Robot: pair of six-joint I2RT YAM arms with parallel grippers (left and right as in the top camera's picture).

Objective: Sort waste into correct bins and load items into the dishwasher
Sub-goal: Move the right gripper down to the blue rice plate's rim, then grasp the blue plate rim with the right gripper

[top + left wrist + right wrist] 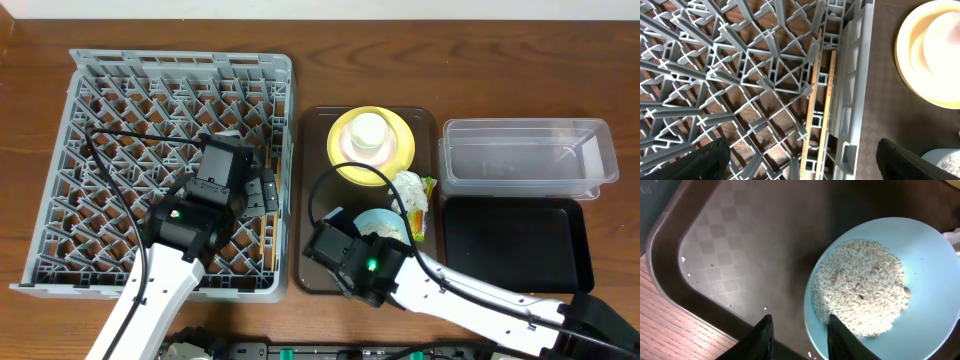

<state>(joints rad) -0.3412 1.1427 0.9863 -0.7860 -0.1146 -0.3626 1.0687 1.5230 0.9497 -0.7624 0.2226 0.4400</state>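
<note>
The grey dishwasher rack (pixel 180 62) fills the left of the table. Two wooden chopsticks (pixel 829 95) lie in it along its right wall. My left gripper (pixel 262 190) hangs open above them, its fingers wide apart (pixel 802 160) and holding nothing. The light blue bowl (pixel 930 280) holds whitish rice scraps (pixel 860 285) and sits on the brown tray (pixel 740 245). My right gripper (pixel 800 325) straddles the bowl's near rim, one finger over the rice and one outside. Its jaws stand apart and the outer finger is clear of the rim.
A yellow plate (pixel 340 150) with a pale cup (pixel 368 133) on it sits at the tray's far end. A white tissue (pixel 410 185) and a snack wrapper (pixel 425 200) lie by the blue bowl (pixel 385 222). The clear tub (pixel 525 155) and black tub (pixel 510 245) stand on the right.
</note>
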